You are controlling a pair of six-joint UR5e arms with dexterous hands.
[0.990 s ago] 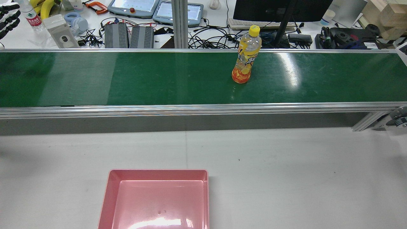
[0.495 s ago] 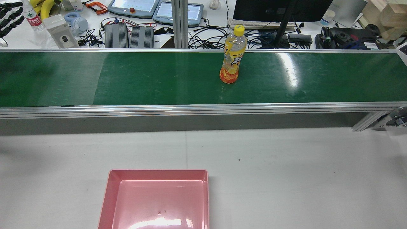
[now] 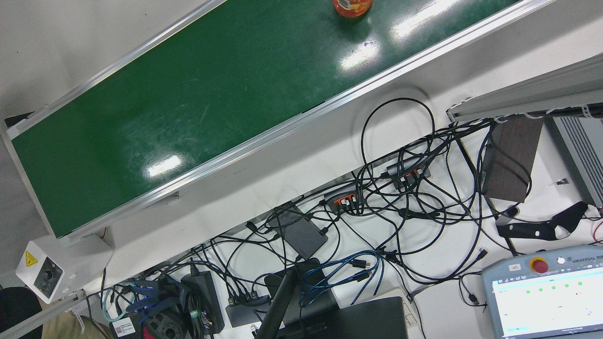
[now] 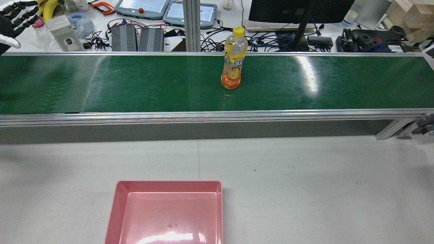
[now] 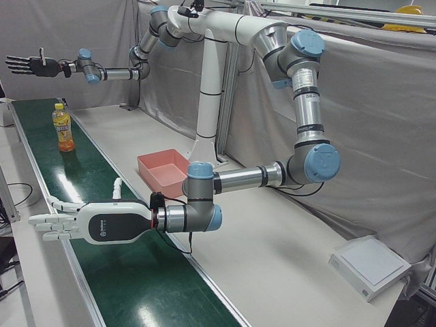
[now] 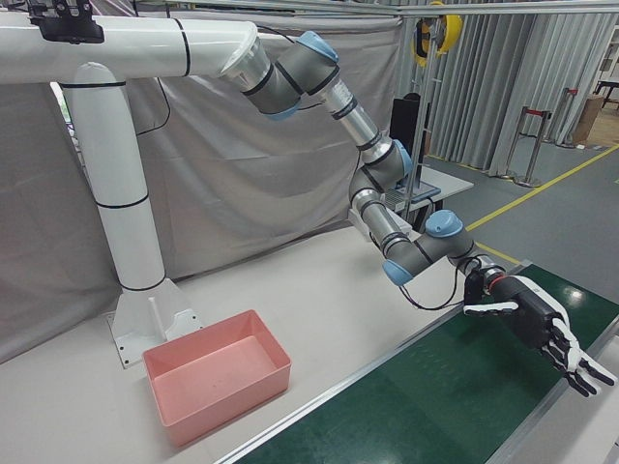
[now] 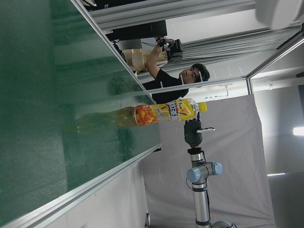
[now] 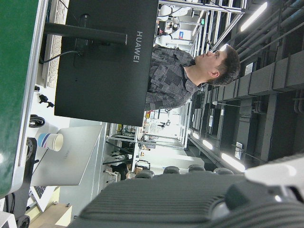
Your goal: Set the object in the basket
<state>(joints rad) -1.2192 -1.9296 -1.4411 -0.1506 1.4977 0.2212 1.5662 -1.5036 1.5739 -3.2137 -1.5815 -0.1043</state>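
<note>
A clear bottle with an orange label and a yellow cap (image 4: pixel 232 64) stands upright on the green conveyor belt (image 4: pixel 135 84), about mid-belt. It also shows in the left-front view (image 5: pixel 65 129), the left hand view (image 7: pixel 166 113) and, base only, the front view (image 3: pixel 352 5). The empty pink basket (image 4: pixel 166 217) sits on the white table, near side, left of centre. My left hand (image 4: pixel 15 18) is open at the belt's left end, far from the bottle, with its palm facing it (image 5: pixel 71 225). My right hand (image 5: pixel 30 65) is open, high over the other end.
A desk behind the belt holds a monitor (image 4: pixel 298 10), teach pendants (image 4: pixel 142 6), power bricks and tangled cables (image 3: pixel 400 197). Aluminium rails edge the belt (image 4: pixel 217 117). White tabletop (image 4: pixel 305 186) lies between belt and basket. The arms' white pedestal (image 5: pixel 211 122) stands behind the basket.
The bottle has travelled left along the belt, still upright. My left hand has come further into the rear view's top left corner. The basket has not moved.
</note>
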